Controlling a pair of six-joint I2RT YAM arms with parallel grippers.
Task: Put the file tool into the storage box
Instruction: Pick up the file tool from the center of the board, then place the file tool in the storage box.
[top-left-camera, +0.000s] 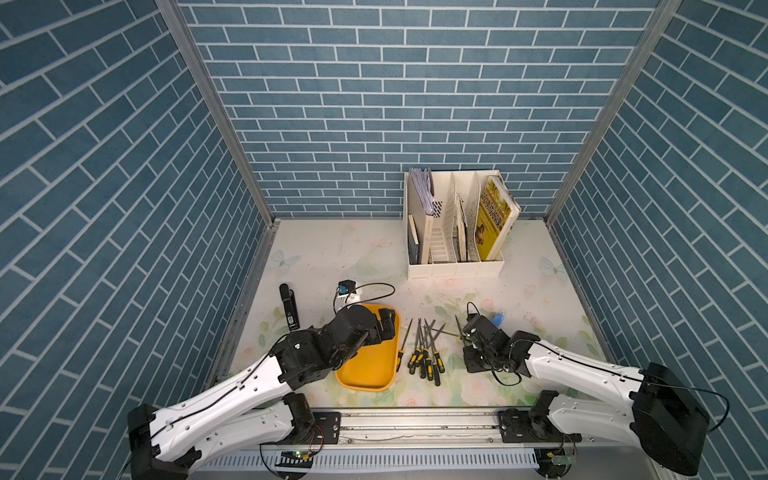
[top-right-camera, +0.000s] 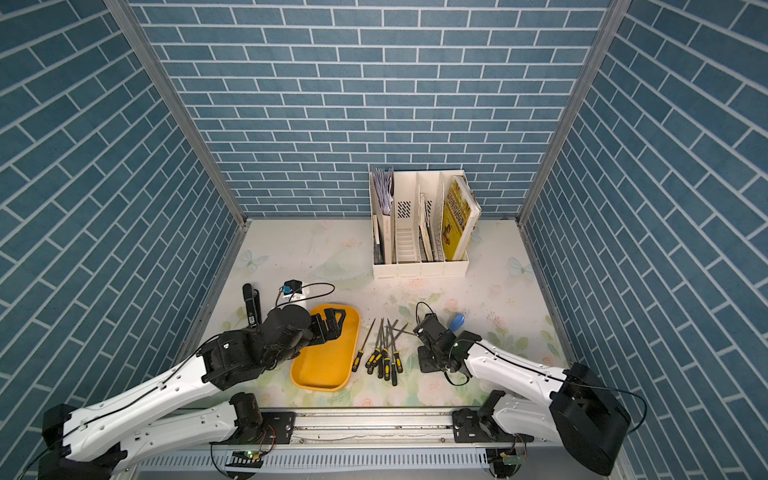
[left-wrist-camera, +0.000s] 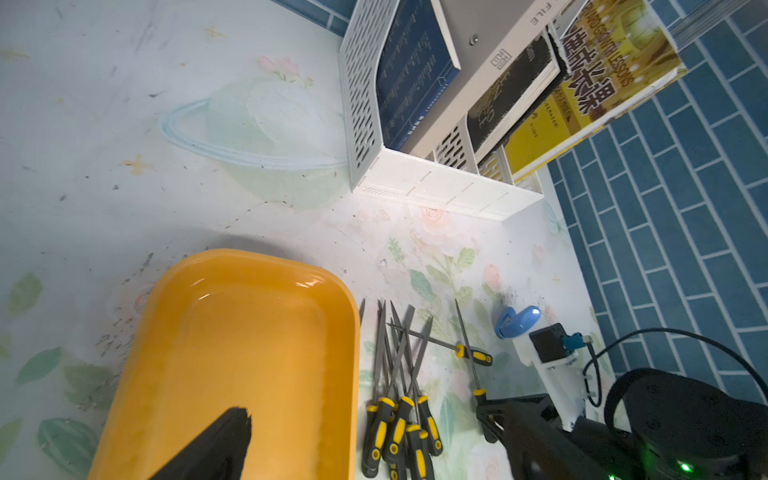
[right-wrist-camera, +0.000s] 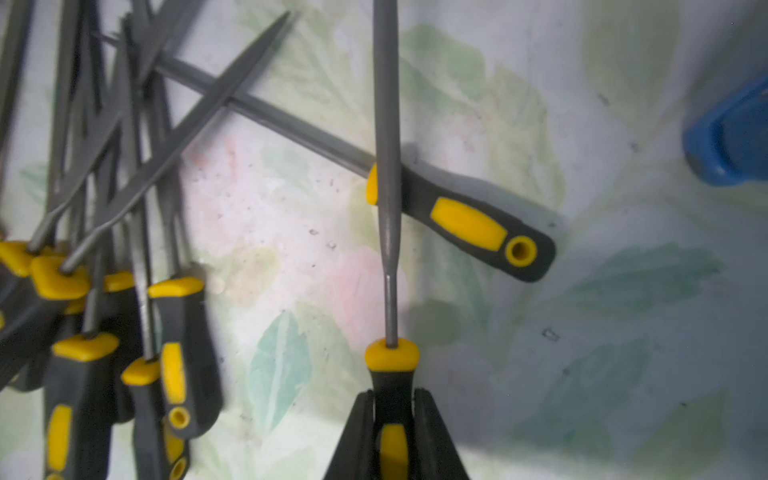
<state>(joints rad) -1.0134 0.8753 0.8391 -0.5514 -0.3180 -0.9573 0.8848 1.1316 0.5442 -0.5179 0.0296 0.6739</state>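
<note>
My right gripper (right-wrist-camera: 392, 415) is shut on the black-and-yellow handle of a file tool (right-wrist-camera: 386, 166), whose grey shaft points away across a second file (right-wrist-camera: 469, 220) lying crosswise. In a top view the right gripper (top-left-camera: 467, 343) sits right of the pile of files (top-left-camera: 424, 349). The held file (left-wrist-camera: 461, 324) also shows in the left wrist view. The storage box (top-left-camera: 370, 370), a shallow yellow-orange tray, lies left of the pile and holds nothing. My left gripper (top-left-camera: 384, 328) hovers open over the tray's far end; both of its fingers (left-wrist-camera: 224, 444) show in the wrist view.
A white slotted desk organiser (top-left-camera: 455, 224) with books stands at the back right. A small blue object (top-left-camera: 497, 319) lies just behind the right gripper. A black bar-shaped device (top-left-camera: 289, 305) lies left of the tray. Blue brick walls enclose three sides.
</note>
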